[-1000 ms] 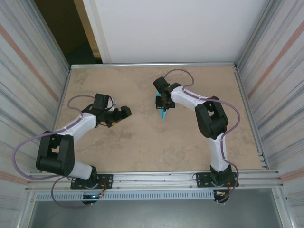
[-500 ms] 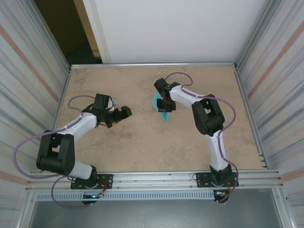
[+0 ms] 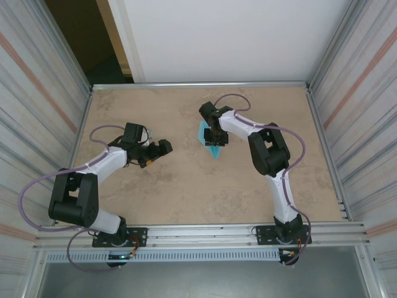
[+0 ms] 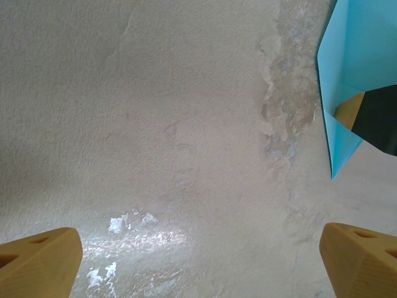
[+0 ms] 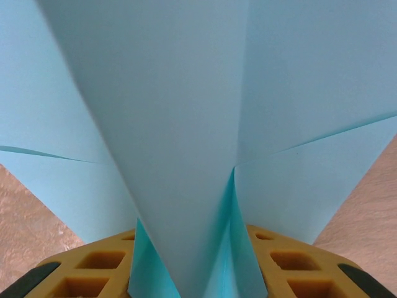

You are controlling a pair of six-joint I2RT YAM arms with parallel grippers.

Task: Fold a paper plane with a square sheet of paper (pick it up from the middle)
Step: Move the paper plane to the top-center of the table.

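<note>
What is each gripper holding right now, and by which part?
The left gripper is open, holding nothing. The light-blue folded paper plane has its centre fold between the fingers of the right gripper, but whether they pinch it cannot be told.

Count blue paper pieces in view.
1. The paper plane sits mid-table under the right gripper, its centre fold between that gripper's fingers; the left wrist view catches its edge. Scraps could hide beneath the arms.
</note>
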